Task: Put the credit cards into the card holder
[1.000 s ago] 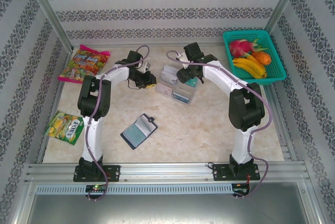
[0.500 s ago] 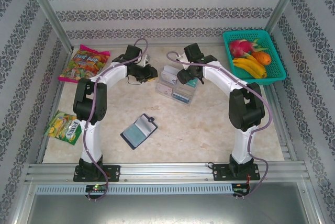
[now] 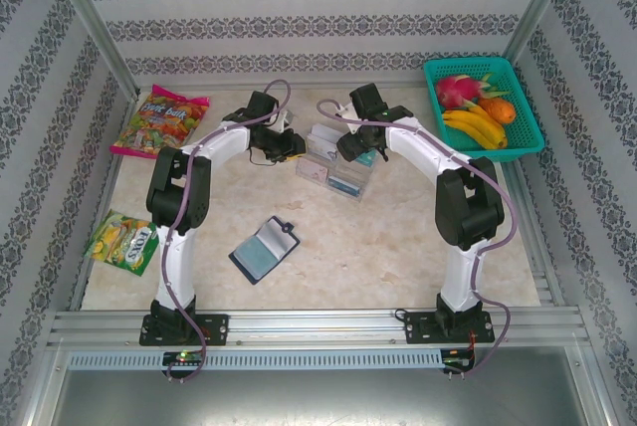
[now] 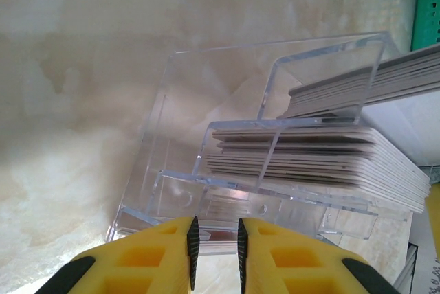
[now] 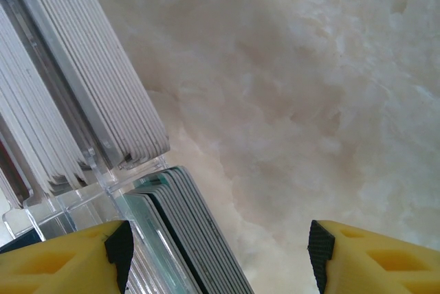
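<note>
The card holder (image 3: 264, 250) lies open on the pale table (image 3: 388, 237), dark cover down and grey slotted inside facing up, towards the near side and between the two arms. It is well apart from both grippers. To its left, by the table's left edge, lies a green and yellow snack packet (image 3: 123, 242).

Farther back, at the middle of the table, stands a clear acrylic tray (image 3: 320, 173). The credit cards (image 3: 348, 185) stand on edge in its compartments in tight stacks, mostly white and grey, a few teal.

The left gripper (image 3: 289, 145) is just left of the tray. In the left wrist view its yellow fingers (image 4: 161, 256) are nearly pressed together, a slim gap between them and nothing in it, pointing at the tray's wall (image 4: 206, 108).

The right gripper (image 3: 356, 150) is over the tray's right side. In the right wrist view its fingers (image 5: 62, 256) are spread wide, a teal-edged stack (image 5: 196, 239) just inside the left one.

At the far left lies a pink candy bag (image 3: 159, 122). In the far right corner, a green basket (image 3: 528, 107) holds fruit.
</note>
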{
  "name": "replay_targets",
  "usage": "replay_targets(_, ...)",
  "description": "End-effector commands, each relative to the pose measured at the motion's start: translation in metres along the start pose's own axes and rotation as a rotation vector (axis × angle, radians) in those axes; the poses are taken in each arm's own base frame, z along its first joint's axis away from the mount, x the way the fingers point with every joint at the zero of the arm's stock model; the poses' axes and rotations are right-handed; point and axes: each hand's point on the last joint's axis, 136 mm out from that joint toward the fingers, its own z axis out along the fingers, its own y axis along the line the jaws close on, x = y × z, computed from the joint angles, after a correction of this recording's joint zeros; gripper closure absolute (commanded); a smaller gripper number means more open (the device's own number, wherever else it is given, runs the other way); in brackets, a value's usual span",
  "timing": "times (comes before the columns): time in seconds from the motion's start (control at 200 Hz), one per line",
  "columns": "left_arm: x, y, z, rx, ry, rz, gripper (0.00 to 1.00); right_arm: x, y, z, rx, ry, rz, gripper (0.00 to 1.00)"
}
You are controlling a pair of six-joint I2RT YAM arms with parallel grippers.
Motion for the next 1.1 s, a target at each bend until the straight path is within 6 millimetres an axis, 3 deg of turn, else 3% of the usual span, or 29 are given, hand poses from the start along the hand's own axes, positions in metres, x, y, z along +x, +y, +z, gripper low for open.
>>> replay_targets(0.0, 0.001, 0.015, 0.014, -0.039, 0.013, 0.010, 0.74, 0.000, 0.001, -0.012, -0.002, -0.016, 0.001, 0.30)
replay_targets(0.245, 0.002, 0.026, 0.005, -0.119, 0.000, 0.039, 0.74, 0.001, 0.003, -0.012, -0.002, -0.013, -0.006, 0.30)
replay_targets(0.859, -0.019, -0.005, -0.028, -0.111, -0.100, 0.105, 0.69, 0.000, 0.003, -0.013, 0.007, -0.014, -0.013, 0.30)
replay_targets(1.094, -0.020, 0.010, -0.013, -0.138, -0.078, 0.103, 0.67, 0.002, 0.003, -0.013, 0.008, -0.011, -0.012, 0.30)
